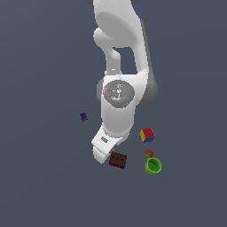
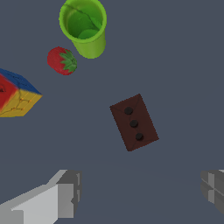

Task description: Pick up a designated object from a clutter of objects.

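Dark grey and flat, the tabletop (image 1: 44,186) carries a few little things. The one to pick up is the small dark brown block with flat sides and three dots on its top face (image 2: 134,122). It lies flat on the tabletop, turned a bit crooked, and nothing touches it.

The block looks hard and stiff, so it should not squash or break. It is small, so it is likely light. Its sides are smooth and straight, and it could slip if the squeeze is off-centre. A good place to hold it would be across its two long sides, near the middle, where it is thinnest.

The white tool on the robot arm (image 2: 140,192) is open wide, and its two grey fingers (image 2: 65,192) hold nothing. In the wrist view the block sits ahead of the gap between the fingers, not yet between them. In the exterior view the tool hangs just beside the block, on the exterior view's left of it.

The green plastic cup (image 2: 85,26), the little red strawberry (image 2: 62,61) and the red, yellow and blue cube (image 2: 15,96) sit well apart from the block. A tiny purple piece (image 1: 83,116) lies far off on the other side of the arm.
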Available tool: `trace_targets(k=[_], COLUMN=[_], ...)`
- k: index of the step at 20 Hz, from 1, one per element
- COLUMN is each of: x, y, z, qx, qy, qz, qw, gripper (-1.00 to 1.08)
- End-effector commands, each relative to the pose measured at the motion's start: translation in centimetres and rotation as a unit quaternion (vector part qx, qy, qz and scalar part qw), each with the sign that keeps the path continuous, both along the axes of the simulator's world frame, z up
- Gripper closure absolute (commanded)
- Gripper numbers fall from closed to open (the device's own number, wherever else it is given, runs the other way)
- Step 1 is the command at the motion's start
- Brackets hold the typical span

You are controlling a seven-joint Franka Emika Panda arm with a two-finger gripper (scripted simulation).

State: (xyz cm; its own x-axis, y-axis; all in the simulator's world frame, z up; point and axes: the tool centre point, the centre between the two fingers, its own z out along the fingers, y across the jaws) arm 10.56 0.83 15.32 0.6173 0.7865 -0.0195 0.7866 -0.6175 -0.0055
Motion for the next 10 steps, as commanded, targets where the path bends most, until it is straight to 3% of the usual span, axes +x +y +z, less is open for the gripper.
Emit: trace_targets(k=[1,10], x=[0.6,2.1], y=[0.2,0.9], z=[-1.4,-5.5], qx=[0.001,0.005], qy=[-0.001,-0.005], qz=[0.037,0.144], qw=[0.9993,0.9896], gripper=[-0.92,-0.92])
